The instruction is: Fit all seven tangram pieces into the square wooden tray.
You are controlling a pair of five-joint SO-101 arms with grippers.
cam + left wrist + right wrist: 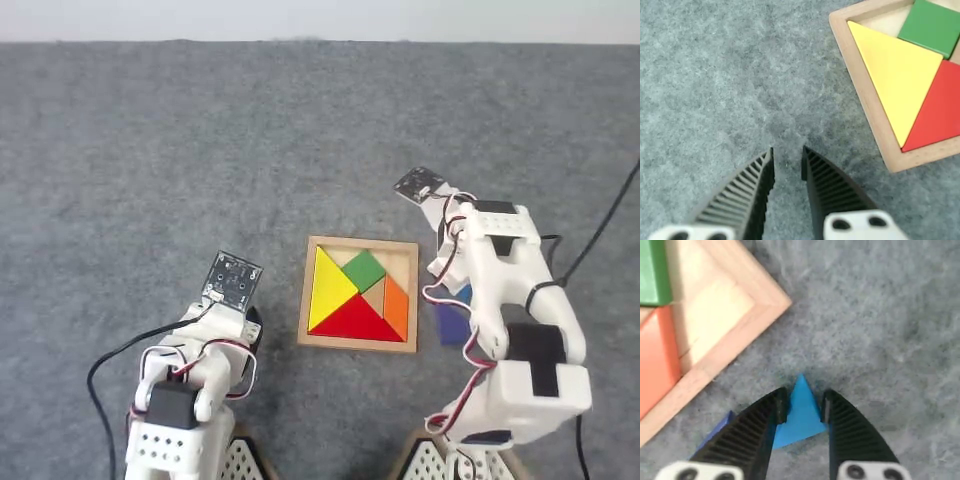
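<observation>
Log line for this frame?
tray: part-filled | left gripper: open, over mat | right gripper: open, astride blue triangle outside tray

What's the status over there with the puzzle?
Left gripper open, empty, over mat. Right gripper jaws open astride light blue triangle beside part-filled tray. Dark blue piece close alongside.

Tray wall point(740, 315) close beside blue triangle point(801, 415); felt point(880, 315) open on triangle's other side.

The square pale wooden tray point(869, 95) looks smooth and matt, its painted yellow triangle piece point(895, 80) faintly glossy, and the grey table cloth point(715, 75) fuzzy and rough.
</observation>
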